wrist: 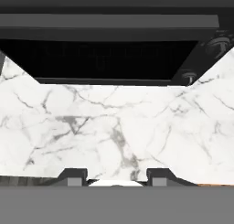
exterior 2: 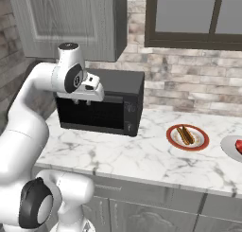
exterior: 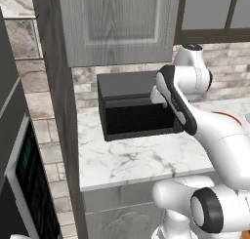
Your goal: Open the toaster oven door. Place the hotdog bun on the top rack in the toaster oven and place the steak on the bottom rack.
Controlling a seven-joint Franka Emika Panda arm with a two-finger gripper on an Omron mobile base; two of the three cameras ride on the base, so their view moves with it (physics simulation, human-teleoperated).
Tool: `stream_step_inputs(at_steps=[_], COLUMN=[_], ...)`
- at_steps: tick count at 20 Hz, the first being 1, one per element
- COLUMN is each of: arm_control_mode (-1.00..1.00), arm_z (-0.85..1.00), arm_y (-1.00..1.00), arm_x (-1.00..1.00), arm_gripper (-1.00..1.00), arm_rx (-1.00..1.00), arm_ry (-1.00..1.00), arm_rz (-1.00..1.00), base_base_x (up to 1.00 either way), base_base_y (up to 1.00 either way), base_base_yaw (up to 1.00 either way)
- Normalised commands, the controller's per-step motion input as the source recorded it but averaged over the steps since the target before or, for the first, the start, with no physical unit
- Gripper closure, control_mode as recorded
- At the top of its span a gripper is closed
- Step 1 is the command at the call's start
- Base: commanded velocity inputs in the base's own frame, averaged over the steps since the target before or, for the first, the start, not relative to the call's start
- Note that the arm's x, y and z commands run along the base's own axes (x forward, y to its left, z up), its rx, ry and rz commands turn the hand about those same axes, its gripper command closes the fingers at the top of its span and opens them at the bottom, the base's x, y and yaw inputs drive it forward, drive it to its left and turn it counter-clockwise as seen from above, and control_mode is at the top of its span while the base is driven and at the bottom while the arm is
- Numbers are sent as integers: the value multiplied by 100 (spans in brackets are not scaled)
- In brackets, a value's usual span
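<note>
Gripper point(exterior 2: 81, 102) partly open, holding nothing, hovering at 12 o'clock of the shut door point(exterior 2: 92, 113). Toaster oven point(exterior 2: 120, 84) on counter point(exterior 2: 142, 155). Bun point(exterior 2: 185, 135) on plate point(exterior 2: 176, 142) at oven's 3 o'clock; steak point(exterior 2: 238, 146) further right.

White marble counter point(exterior 2: 142, 155) below grey wall cabinets point(exterior 2: 71, 22), brick backsplash point(exterior 2: 189, 79) and a dark-framed window point(exterior 2: 194, 18).

Matt black toaster oven point(exterior 2: 113, 101), veined marble counter point(exterior 2: 142, 155)

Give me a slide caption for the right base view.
Gripper hangs at the closed toaster oven door; hotdog bun waits on its red-rimmed plate.
</note>
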Motion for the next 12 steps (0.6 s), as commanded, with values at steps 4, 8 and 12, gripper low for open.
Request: stream_step_inputs(at_steps=[4, 8, 12], arm_control_mode=[-100, -100, -100], arm_z=[-11, -30, -6], arm_y=[0, -3, -14], arm_x=[0, 0, -14], arm_gripper=[-100, -100, -100], arm_rx=[-4, -31, -72], arm_ry=[2, 0, -3], arm_rz=[0, 5, 22], base_base_x=[0, 0, 0], base_base_y=[0, 0, 0], base_base_yaw=[0, 0, 0])
